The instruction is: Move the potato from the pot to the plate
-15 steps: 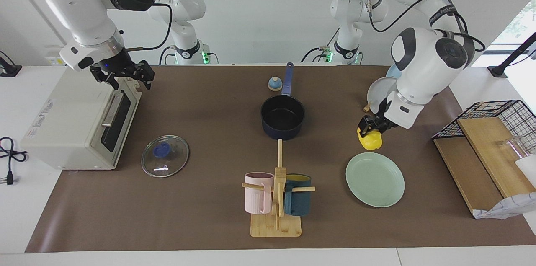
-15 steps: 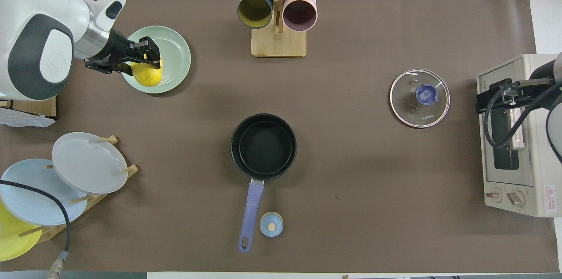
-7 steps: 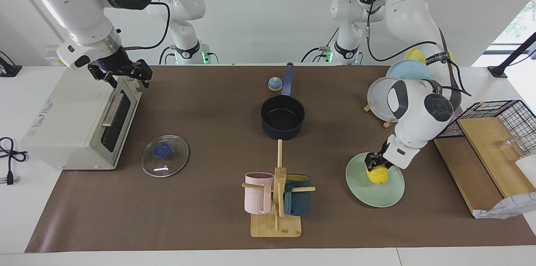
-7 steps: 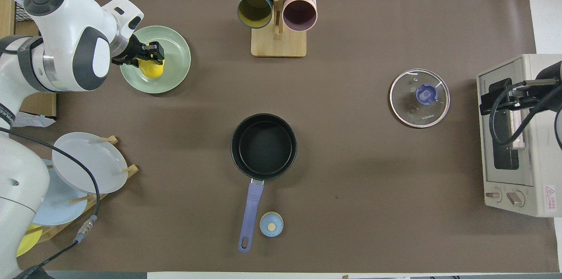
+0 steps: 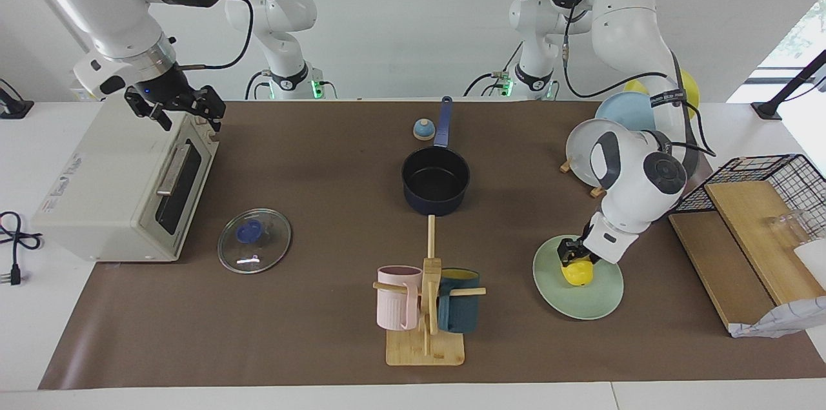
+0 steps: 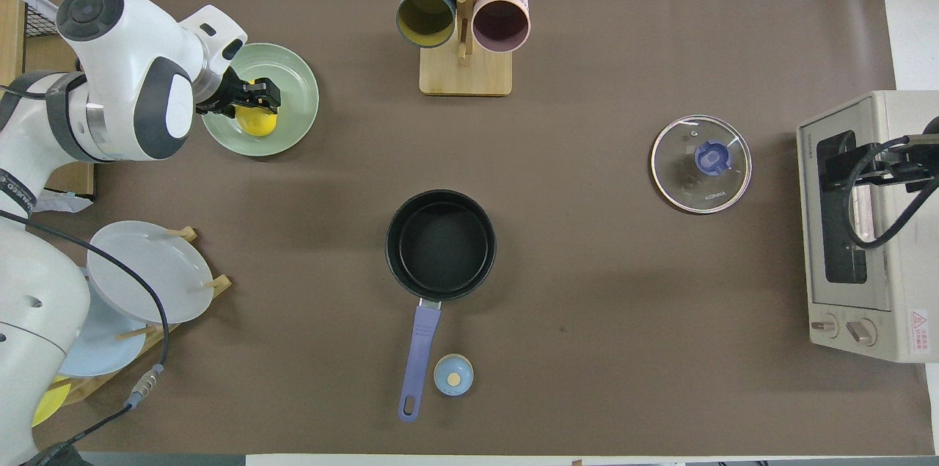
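Note:
The yellow potato [image 5: 578,274] [image 6: 257,124] lies on the mint-green plate [image 5: 597,304] [image 6: 297,77] toward the left arm's end of the table. My left gripper [image 5: 571,256] [image 6: 258,96] is right on top of the potato, low over the plate. The dark navy pot [image 5: 435,185] [image 6: 441,244] stands with nothing in it at the table's middle, its blue handle [image 6: 418,356] pointing toward the robots. My right gripper [image 5: 181,114] hangs open over the top front edge of the toaster oven [image 5: 110,184], holding nothing.
A glass lid [image 5: 253,240] lies beside the oven. A wooden mug rack [image 5: 426,307] with two mugs stands farther from the robots than the pot. A small blue knob [image 5: 423,130] sits by the pot handle. A rack of upright plates [image 6: 139,275] and a wire basket [image 5: 755,184] flank the left arm.
The left arm carried the potato down onto the mint-green plate. The right gripper drifted a little up and back over the oven.

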Motion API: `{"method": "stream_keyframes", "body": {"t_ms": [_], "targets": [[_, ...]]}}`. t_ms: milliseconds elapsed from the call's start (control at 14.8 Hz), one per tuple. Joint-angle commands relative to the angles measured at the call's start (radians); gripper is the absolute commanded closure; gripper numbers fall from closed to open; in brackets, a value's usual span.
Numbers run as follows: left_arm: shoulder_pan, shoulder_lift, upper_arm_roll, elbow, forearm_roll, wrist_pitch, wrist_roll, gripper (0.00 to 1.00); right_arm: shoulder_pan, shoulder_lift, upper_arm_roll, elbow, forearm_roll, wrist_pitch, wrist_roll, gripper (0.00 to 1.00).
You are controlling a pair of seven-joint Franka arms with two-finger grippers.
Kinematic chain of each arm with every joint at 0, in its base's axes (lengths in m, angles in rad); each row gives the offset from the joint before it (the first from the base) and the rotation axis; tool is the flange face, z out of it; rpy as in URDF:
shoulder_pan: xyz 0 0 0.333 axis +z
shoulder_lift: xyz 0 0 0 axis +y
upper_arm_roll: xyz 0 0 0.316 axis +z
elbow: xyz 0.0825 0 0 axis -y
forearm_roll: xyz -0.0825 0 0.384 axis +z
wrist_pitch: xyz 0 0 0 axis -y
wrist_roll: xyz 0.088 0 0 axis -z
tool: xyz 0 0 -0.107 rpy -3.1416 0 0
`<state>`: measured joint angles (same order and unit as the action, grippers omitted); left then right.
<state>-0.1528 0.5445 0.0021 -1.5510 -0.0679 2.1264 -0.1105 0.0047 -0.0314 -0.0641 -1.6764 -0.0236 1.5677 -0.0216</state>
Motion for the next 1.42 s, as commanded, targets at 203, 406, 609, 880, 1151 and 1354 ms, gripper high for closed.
{"method": "stream_keyframes", "body": {"t_ms": [203,406,609,880,1151,1354], "targets": [[0.033,-0.17,0.001,0.045,0.014,-0.16,0.02,0.0,-0.005,-0.016,0.003,-0.02,0.013,-0.001,0.015,0.0],[0.038,-0.305,0.033,0.045,0.025,-0.29,0.023,0.0,-0.003,-0.016,0.004,-0.02,0.013,-0.009,0.012,0.0],[0.041,-0.437,0.036,0.037,0.057,-0.415,0.031,0.0,-0.005,-0.016,0.004,-0.02,0.013,-0.009,0.012,0.0],[0.053,-0.581,0.038,-0.006,0.057,-0.604,0.074,0.0,-0.003,-0.016,0.004,-0.02,0.013,-0.009,0.012,0.0],[0.052,-0.698,0.035,-0.176,0.059,-0.603,0.072,0.0,-0.005,-0.016,0.004,-0.02,0.013,-0.009,0.012,0.0],[0.053,-0.687,0.026,-0.201,0.059,-0.54,0.069,0.0,-0.003,-0.016,0.004,-0.02,0.013,-0.009,0.012,0.0]]}}
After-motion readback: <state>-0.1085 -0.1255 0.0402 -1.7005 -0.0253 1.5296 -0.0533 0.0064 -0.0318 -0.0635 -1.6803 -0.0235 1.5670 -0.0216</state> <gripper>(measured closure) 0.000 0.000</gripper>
